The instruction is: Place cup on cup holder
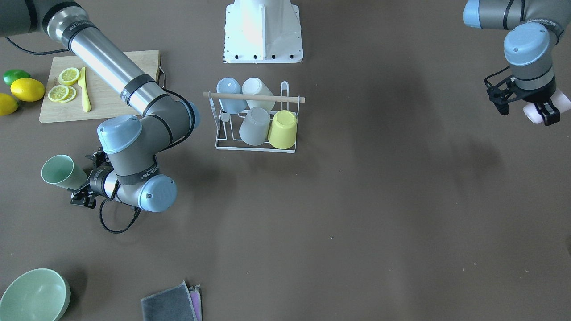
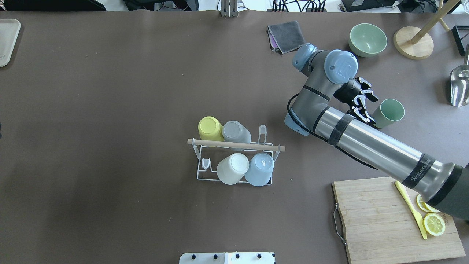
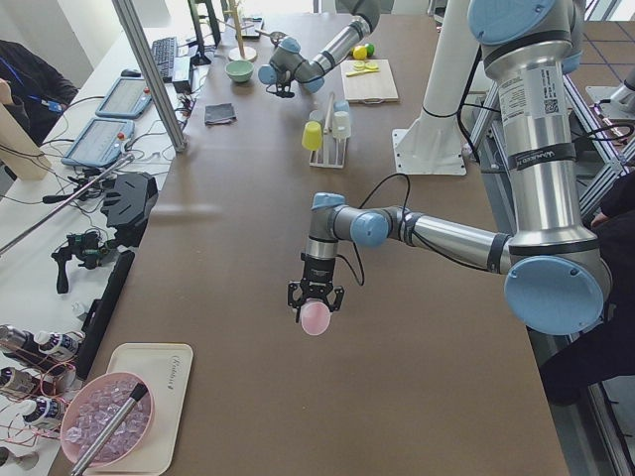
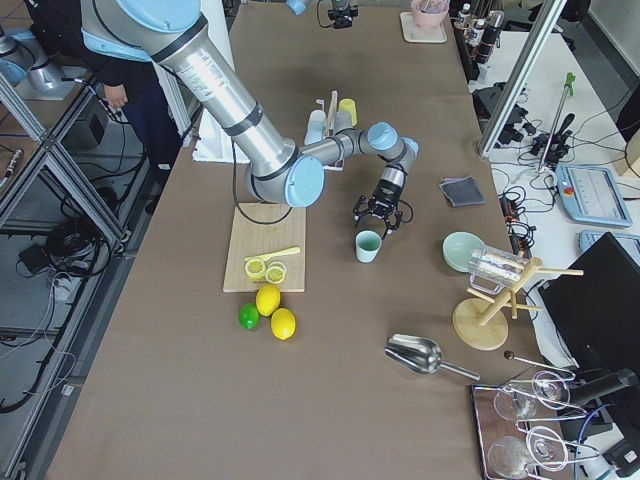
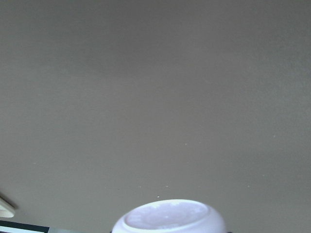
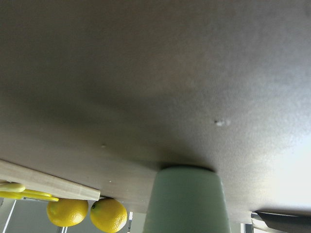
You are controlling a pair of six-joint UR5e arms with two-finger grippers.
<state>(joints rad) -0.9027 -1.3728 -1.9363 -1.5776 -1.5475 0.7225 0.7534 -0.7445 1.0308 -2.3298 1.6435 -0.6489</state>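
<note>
The white wire cup holder (image 2: 205,179) with its wooden rod (image 2: 234,145) stands mid-table and carries several upturned cups: yellow, grey, white and blue. It also shows in the front view (image 1: 256,147). A green cup (image 2: 390,113) stands upright on the table at the right. My right gripper (image 2: 367,107) is open, its fingers spread by the cup's lower part; the right wrist view shows the green cup (image 6: 187,199) close ahead. My left gripper (image 1: 535,113) is shut on a pale pink cup (image 1: 563,100) and holds it above the table, far to the left of the holder.
A wooden cutting board (image 2: 377,220) with lemon slices and a yellow knife lies near my right arm. A green bowl (image 2: 367,39), a grey cloth (image 2: 286,36), a wooden stand (image 2: 413,42) and a metal scoop (image 2: 460,86) sit at the far right. Lemons and a lime (image 1: 26,89) lie beside the board.
</note>
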